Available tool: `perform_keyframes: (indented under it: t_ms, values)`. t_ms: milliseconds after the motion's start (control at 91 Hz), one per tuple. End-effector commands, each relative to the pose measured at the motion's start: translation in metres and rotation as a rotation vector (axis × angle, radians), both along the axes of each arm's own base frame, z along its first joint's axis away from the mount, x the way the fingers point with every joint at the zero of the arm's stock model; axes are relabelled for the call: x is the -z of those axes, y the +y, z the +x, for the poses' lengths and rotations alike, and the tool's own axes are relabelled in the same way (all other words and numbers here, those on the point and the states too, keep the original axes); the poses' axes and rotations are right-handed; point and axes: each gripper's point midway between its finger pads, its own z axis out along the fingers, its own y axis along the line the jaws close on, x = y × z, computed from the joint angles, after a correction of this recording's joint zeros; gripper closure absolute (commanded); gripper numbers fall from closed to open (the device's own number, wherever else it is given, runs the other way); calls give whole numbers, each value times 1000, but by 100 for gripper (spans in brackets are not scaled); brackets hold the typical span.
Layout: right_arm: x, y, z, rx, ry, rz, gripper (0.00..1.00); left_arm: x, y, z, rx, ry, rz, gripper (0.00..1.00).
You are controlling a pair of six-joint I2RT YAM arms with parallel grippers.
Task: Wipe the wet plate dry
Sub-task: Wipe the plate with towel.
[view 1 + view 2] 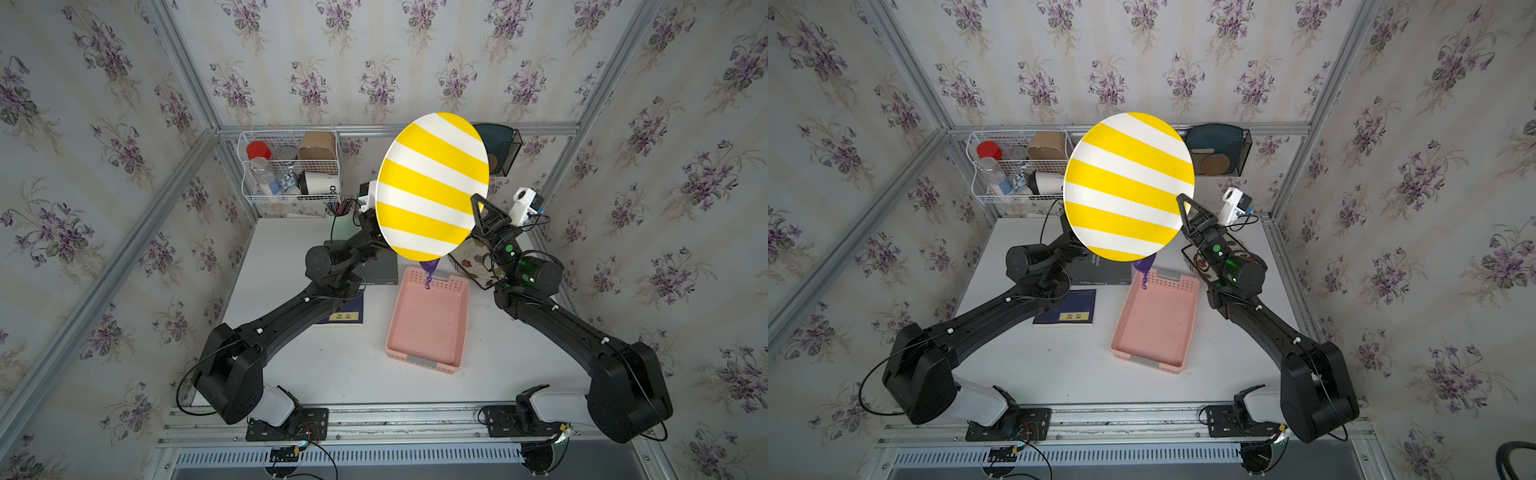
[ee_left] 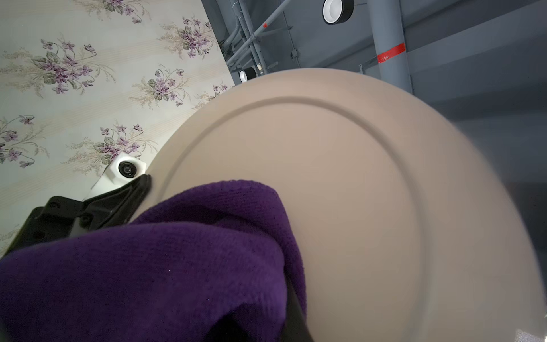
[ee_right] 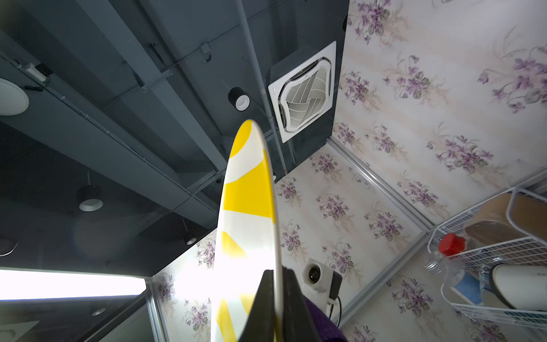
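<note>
The pink tray (image 1: 428, 324) lies on the white worktop (image 1: 332, 365), closest of the loose things, with a blue book (image 1: 347, 316) at its 9 o'clock. Above the tray's far end the plate (image 1: 432, 185) is held up in the air, nearly on edge. In both top views its yellow-and-white striped face is turned toward the camera.

The right gripper (image 1: 478, 203) is clamped on the plate's rim at about 4 o'clock. The right wrist view shows one finger on the striped face and one on the plain back.

The left gripper (image 2: 293, 311) is behind the plate, closed on a bunched purple cloth (image 2: 177, 266). The cloth presses against the plate's plain back near its lower rim. A tail of it hangs out below the plate at 6 o'clock, over the tray's far end.

Farther back, at the plate's 10 o'clock, a white wire basket (image 1: 291, 166) of jars and bottles sits at the back wall.
</note>
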Motion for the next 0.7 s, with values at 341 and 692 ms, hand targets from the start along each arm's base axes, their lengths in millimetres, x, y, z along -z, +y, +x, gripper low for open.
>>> perform_keyframes:
  t_ms: [341,692]
  values:
    - [43,70,-45,-97,25,-44,100,-22,8,-18,-5,-134,-64,100]
    - [-19,-11,10,139,-52,47,100,10,-2,-39,25,-114,-12,100]
